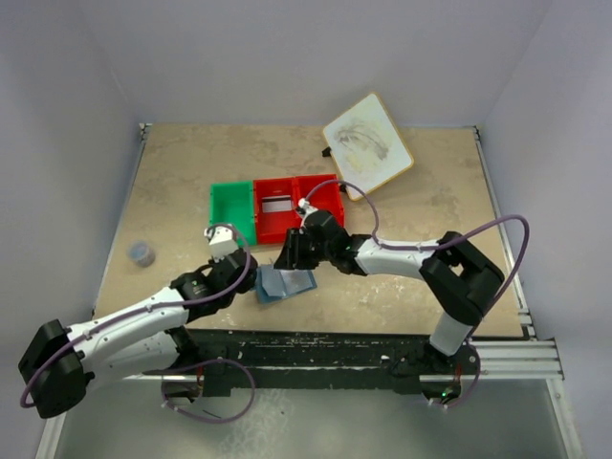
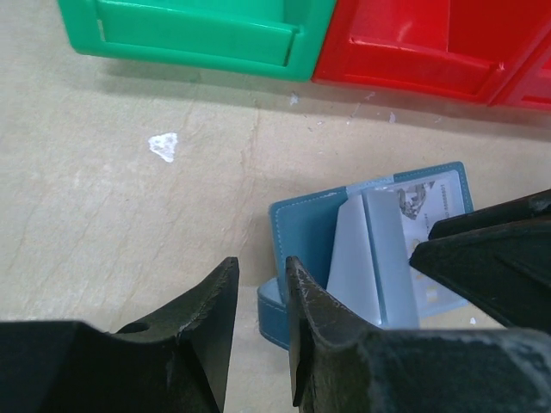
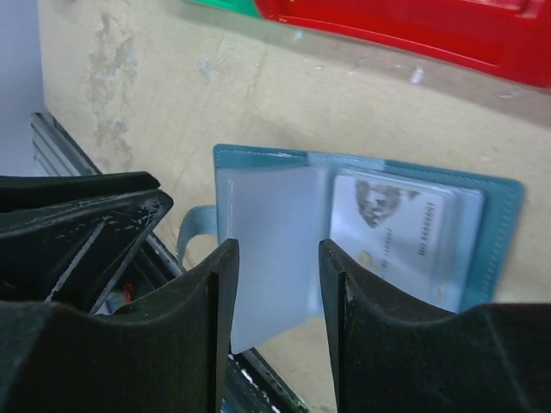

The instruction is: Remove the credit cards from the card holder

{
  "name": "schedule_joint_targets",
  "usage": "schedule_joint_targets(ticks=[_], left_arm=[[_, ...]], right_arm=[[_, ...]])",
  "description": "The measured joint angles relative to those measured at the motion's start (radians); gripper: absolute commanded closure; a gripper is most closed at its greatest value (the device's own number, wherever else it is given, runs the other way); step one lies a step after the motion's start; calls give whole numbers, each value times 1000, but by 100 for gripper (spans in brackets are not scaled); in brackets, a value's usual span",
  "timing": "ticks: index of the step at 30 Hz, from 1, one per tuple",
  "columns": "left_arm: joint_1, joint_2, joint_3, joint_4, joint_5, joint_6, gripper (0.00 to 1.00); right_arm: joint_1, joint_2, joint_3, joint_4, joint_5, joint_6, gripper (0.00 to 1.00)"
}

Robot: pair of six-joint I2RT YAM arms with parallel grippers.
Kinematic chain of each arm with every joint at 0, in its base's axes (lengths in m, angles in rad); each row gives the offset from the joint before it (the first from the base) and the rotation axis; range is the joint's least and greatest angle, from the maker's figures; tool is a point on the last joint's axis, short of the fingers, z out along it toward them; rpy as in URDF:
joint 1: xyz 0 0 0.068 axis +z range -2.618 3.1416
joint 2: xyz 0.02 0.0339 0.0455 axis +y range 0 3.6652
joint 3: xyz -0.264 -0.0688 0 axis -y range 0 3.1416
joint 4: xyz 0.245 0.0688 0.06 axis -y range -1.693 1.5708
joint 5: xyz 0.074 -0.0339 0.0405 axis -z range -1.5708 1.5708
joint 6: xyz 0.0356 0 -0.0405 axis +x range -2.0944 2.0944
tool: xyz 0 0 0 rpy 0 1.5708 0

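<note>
Card holder [image 3: 275, 206] lies open, one grey-white card [image 3: 392, 228] in its sleeve.

Beige table [image 1: 172, 172]: green bin [image 1: 232, 212] and red bin [image 1: 296, 206] mid-table, open wallet [image 1: 283, 284] toward the near edge, board [image 1: 368, 145] at the far right corner, grey pot [image 1: 142, 253] by the left edge.

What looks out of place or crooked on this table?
The white board at the far right sits askew, its top corner past the far edge of the table. The card holder lies open, one clear sleeve standing up. Nothing looks spilled.
</note>
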Motion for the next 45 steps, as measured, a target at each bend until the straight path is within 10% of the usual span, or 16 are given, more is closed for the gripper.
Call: schedule_joint_targets(ticks=[13, 28, 45], left_arm=[[0, -243, 50, -113, -108, -45, 69], [0, 62, -2, 234, 178, -142, 86], [1, 153, -163, 357, 130, -314, 98]], right_arm=[[73, 227, 180, -56, -5, -43, 68], [85, 174, 116, -58, 27, 5, 70], [85, 113, 93, -71, 64, 47, 71]])
